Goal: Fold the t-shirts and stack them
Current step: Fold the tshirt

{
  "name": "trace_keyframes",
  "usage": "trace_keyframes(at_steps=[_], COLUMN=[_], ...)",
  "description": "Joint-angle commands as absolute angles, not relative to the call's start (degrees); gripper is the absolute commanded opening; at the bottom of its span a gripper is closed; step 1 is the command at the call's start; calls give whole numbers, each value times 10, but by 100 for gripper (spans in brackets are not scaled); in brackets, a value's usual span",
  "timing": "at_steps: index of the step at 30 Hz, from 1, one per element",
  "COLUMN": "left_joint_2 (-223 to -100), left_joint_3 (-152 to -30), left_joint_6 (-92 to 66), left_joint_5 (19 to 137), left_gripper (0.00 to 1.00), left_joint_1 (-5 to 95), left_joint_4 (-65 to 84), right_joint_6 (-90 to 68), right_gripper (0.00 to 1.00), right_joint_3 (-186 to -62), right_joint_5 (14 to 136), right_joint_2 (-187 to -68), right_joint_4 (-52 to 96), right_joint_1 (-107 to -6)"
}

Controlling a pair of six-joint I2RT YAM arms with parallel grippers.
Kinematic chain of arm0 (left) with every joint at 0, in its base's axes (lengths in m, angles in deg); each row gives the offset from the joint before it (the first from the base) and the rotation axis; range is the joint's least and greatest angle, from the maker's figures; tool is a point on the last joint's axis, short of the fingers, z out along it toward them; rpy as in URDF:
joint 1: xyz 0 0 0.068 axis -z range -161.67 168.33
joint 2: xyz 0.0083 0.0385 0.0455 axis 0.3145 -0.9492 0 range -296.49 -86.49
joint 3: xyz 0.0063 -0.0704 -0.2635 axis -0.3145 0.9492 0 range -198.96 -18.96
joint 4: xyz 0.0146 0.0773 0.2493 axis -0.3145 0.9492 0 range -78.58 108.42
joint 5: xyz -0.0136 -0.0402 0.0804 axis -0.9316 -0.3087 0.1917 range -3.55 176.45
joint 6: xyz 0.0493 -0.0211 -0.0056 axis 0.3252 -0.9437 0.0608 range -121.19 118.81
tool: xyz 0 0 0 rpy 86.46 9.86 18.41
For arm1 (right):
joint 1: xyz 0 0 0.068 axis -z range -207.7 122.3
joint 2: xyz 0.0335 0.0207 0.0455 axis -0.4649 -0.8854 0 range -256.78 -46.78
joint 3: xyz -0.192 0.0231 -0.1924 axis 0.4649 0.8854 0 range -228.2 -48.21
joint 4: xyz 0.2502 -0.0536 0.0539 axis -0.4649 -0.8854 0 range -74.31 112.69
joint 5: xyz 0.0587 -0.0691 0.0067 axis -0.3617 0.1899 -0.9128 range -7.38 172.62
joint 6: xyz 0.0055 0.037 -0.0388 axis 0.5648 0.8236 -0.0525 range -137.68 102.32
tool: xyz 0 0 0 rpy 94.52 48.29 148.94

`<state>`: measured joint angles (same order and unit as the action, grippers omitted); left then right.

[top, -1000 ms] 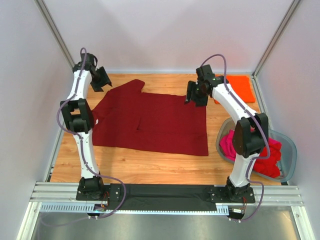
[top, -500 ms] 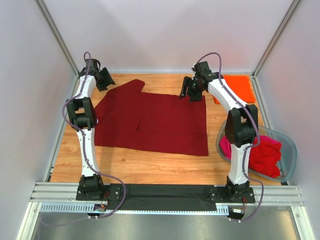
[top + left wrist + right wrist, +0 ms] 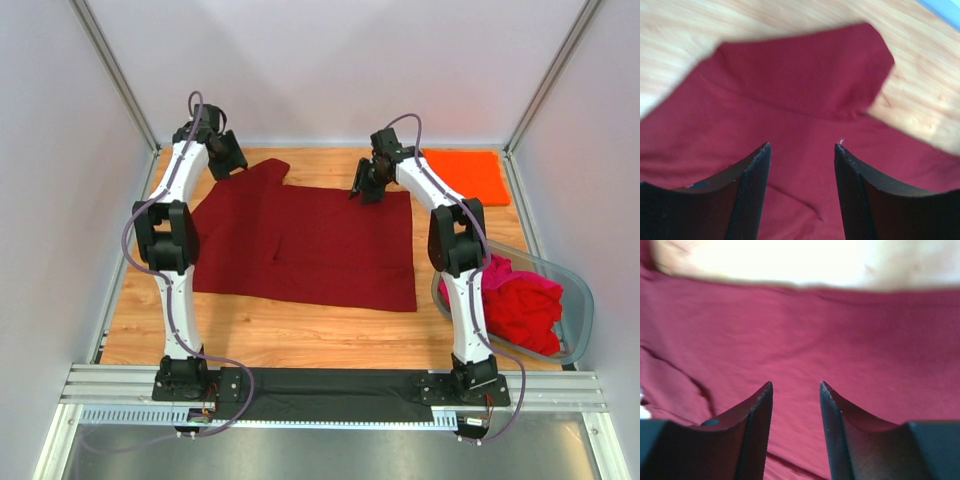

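Grey tub (image 3: 584, 300) sits near right, with a red shirt (image 3: 525, 308) and a pink shirt (image 3: 497, 268) bunched inside. The maroon shirt (image 3: 310, 245) lies spread flat across the table (image 3: 300, 328). The left gripper (image 3: 802, 146) is over its far left sleeve, jaws apart, nothing between. The right gripper (image 3: 796, 384) is over its far edge, jaws apart too; hard to tell if it touches the cloth. The orange shirt (image 3: 465, 177) lies folded in the far right corner.

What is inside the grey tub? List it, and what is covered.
In the grey tub lie a bunched red shirt and a magenta-pink shirt. Anything beneath them is covered; the right arm hides its left side.
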<state>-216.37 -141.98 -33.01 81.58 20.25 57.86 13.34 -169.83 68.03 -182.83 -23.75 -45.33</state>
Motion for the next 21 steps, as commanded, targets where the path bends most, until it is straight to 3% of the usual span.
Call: trace_keyframes(at_steps=[1, 6, 13, 21], left_joint_2=[-2131, -2181, -2224, -2154], left_joint_3=[-1356, -1352, -1343, -1228], left_joint_6=[-343, -359, -378, -383], left_joint_5=[809, 790, 900, 919], left_gripper=[60, 54, 53, 53], left_joint_1=[216, 216, 216, 216], left_joint_4=[615, 639, 743, 763], right_joint_6=[122, 108, 90, 87], right_gripper=[42, 40, 40, 40], right_joint_3=[-1631, -1600, -1478, -1353], right_joint_5=[700, 722, 753, 752], right_joint_2=[-1795, -1798, -1760, -1684], right_joint_4=[-234, -232, -203, -165], right_joint_1=[-456, -457, -460, -468])
